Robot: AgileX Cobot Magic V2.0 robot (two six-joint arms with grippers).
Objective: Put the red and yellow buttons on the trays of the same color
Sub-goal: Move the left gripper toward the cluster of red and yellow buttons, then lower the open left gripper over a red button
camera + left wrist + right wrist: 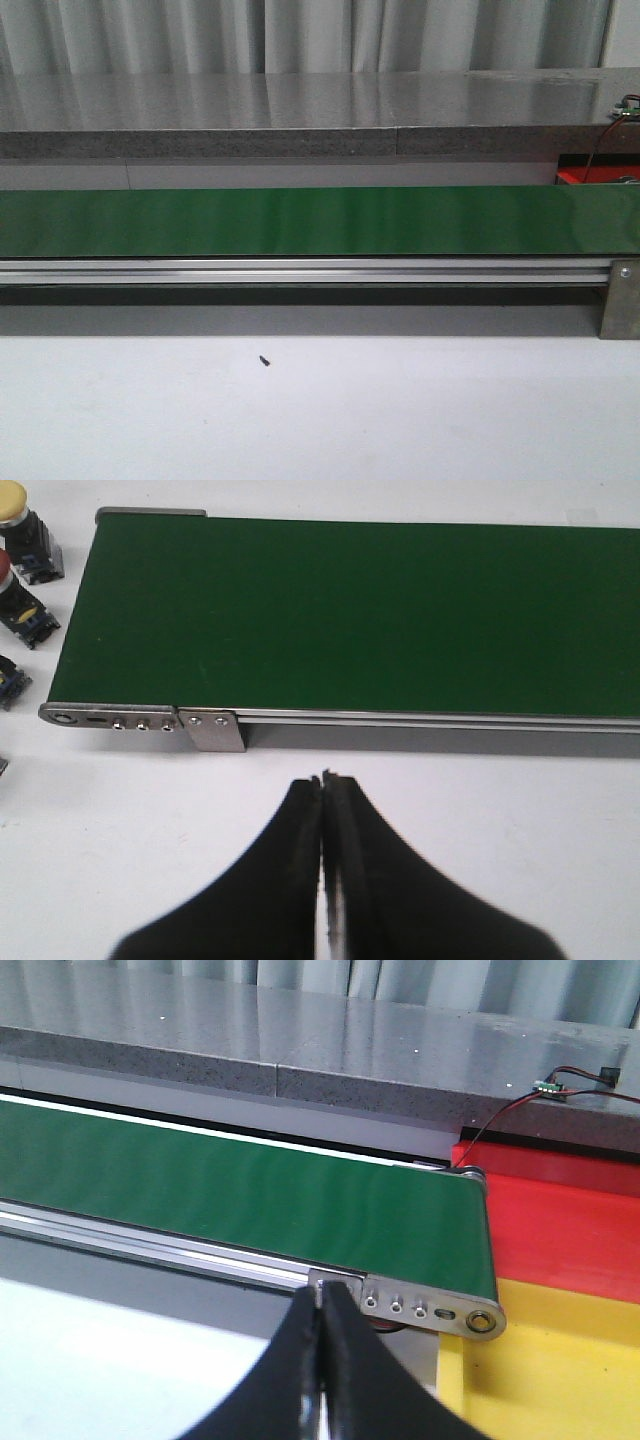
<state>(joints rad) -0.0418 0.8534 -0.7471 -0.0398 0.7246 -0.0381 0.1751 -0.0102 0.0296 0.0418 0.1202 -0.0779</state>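
Two claws are pressed shut, holding nothing. Past the left gripper (322, 780), off to one side beyond the green belt's (380, 610) end, lie a yellow button (12, 500) and red button (5, 568). Beyond the right gripper (322, 1295), beside the belt's end, sit the red tray (560, 1230) and yellow tray (560, 1360).

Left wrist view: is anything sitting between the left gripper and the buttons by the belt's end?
Nothing visible blocks it. The left gripper hangs shut over bare white table; the yellow button and red button lie past the conveyor belt end, open tabletop between.
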